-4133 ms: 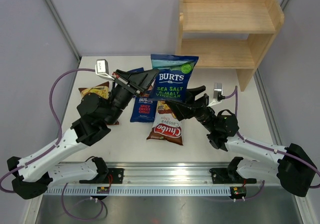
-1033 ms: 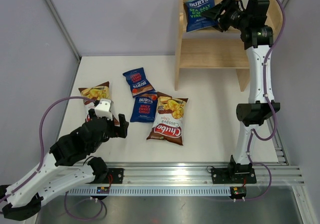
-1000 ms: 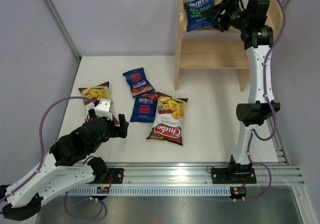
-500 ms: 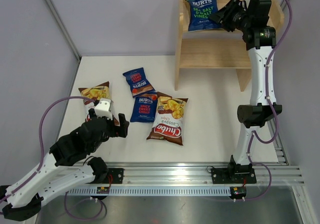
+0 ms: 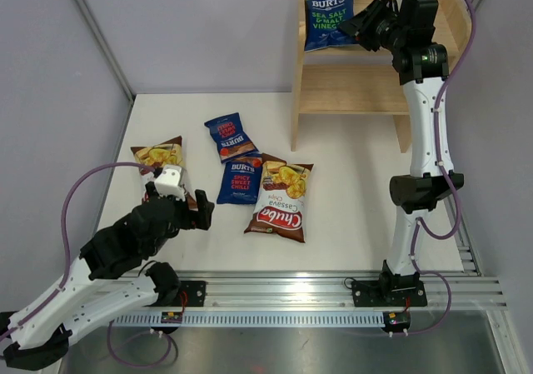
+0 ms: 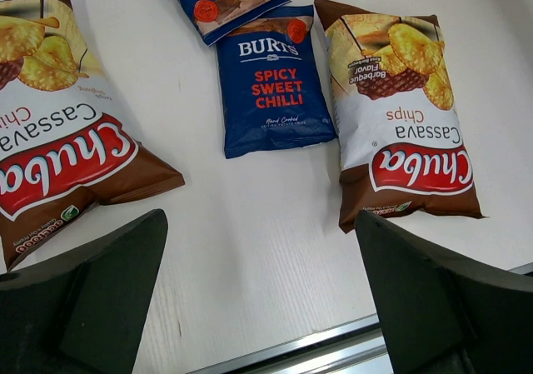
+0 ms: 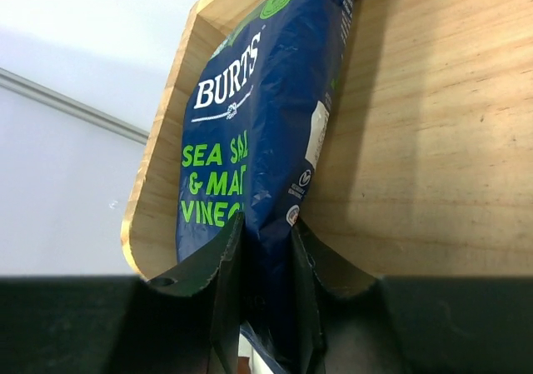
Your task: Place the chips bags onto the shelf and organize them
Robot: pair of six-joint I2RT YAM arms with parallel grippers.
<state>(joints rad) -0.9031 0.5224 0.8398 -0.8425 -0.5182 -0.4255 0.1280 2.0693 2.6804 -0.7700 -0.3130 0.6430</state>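
A dark blue BURTS sea salt and malt vinegar chips bag [image 5: 327,20] stands upright at the left end of the shelf's [image 5: 358,87] top tier. My right gripper [image 5: 360,26] is shut on its right edge; in the right wrist view both fingers pinch the bag [image 7: 250,124] at the gripper [image 7: 266,249]. On the table lie two smaller BURTS bags [image 5: 231,136] [image 5: 240,180] and two Chuba bags [image 5: 281,197] [image 5: 160,154]. My left gripper [image 5: 200,216] hovers open and empty near the table's front, its jaws [image 6: 260,220] wide over bare table below the Spicy Sweet Chilli bag [image 6: 271,82].
The wooden shelf [image 7: 425,141] stands at the table's far right, its lower tier bare. An aluminium rail [image 5: 275,295] runs along the near table edge. Grey walls enclose the table on the left and at the back.
The right jaws have narrowed onto the blue bag and carried it from above the table onto the shelf's top tier. The left arm has moved down and aside, and its jaws have opened wide.
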